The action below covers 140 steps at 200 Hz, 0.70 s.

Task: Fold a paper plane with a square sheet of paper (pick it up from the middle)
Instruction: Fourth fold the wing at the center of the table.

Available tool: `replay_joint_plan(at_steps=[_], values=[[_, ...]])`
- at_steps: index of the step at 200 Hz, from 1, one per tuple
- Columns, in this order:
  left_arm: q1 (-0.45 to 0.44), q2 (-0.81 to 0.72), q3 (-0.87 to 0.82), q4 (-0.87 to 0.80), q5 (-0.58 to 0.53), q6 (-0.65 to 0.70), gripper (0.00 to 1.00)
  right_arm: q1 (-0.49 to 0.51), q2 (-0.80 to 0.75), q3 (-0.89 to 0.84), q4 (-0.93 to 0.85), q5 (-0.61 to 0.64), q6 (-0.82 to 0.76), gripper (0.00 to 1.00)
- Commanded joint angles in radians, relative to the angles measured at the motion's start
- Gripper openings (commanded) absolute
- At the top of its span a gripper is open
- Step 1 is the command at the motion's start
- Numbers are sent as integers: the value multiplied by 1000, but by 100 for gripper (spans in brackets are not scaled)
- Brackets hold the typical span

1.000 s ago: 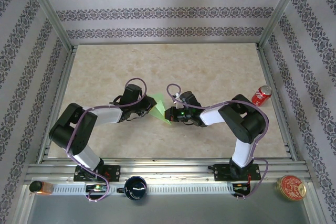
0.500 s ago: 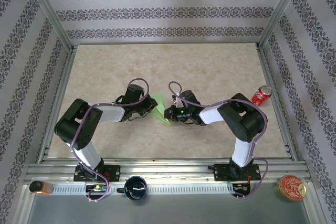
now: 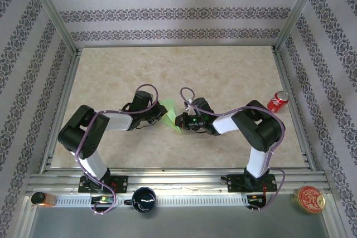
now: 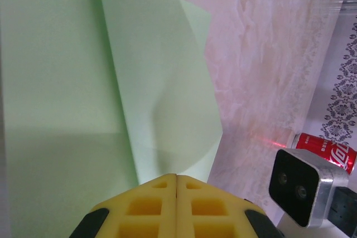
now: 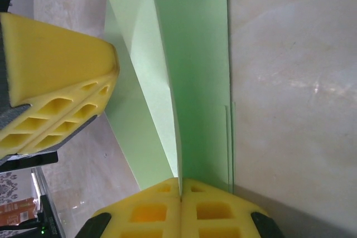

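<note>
Mid-frame, the left jaws, having just shut, are empty beside the square sheet of paper. The right jaws are gripping its edge, so the next fold looks ready.

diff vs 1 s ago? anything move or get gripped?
The left arm swung its elbow right, toward the centre, and the left gripper finished closing, empty, beside the folded green paper. The right gripper stayed shut on the paper's edge. The paper and the soda can didn't shift.
</note>
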Motion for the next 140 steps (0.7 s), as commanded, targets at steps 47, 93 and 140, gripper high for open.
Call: replay_joint_plan(at_steps=[47,93,140], values=[[13,23,19,95,34,13,4,8,-9,-25,-29,33,21,4],[12,77,35,116,40,7,4,8,3,-23,-29,31,31,4],[12,100,42,131,37,5,4,6,4,-24,-36,28,35,4]])
